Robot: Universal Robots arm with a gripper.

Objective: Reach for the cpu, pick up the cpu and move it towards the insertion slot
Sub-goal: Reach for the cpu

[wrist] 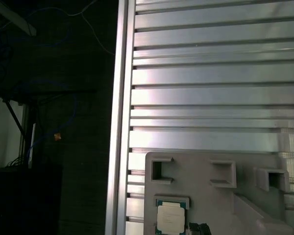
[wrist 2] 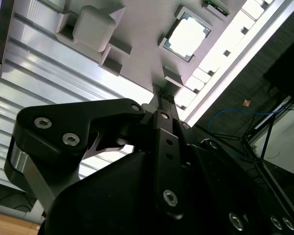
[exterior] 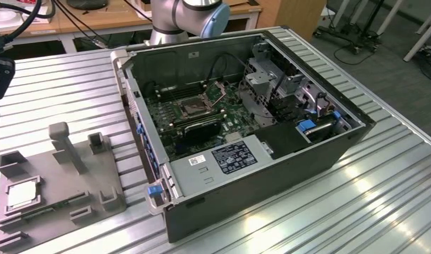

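Gripper (wrist 2: 162,95) hangs above the worktop (exterior: 357,201), short of the cpu (wrist 2: 187,35). It is fully shut, and it does not have the chip. The cpu lies face up in a recess of the grey fixture (exterior: 56,177), presumably to locate it for pickup. The insertion slot (exterior: 189,107) faces upward inside the open case (exterior: 272,174), well apart.

Open black computer case (exterior: 286,172) on slatted aluminium table (exterior: 385,211), grey fixture block (exterior: 60,182) beside it

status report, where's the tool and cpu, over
Tool above the table, apart from cpu. It lies in grey fixture block, untouched. Open computer case holds insertion slot, nothing over it.
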